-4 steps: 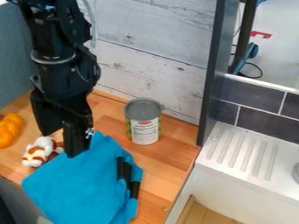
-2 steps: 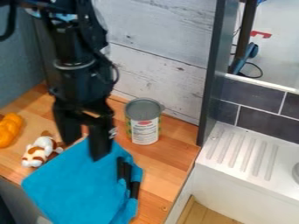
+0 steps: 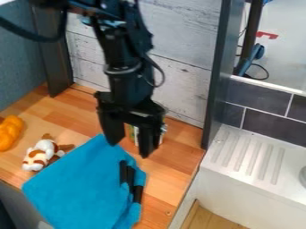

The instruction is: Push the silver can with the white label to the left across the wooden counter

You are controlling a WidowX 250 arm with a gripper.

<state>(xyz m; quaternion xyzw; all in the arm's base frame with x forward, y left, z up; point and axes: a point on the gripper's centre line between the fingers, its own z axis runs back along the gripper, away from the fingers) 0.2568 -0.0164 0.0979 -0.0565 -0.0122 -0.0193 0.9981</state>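
Wooden tabletop: we count one blue cloth, laid out and ungrasped, one plush toy beside it, one can behind the tool, itself parted and empty, with nothing lifted.

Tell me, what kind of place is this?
It looks like a toy kitchen, maybe for testing robots: there's a wooden counter, a ridged white drainboard and dark wall tiles.

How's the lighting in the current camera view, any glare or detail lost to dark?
Camera view: soft, fairly even light; no strong glare on the wooden counter; grooves readable on the bright white drainboard; black gripper shows little surface detail and blocks much of the can.
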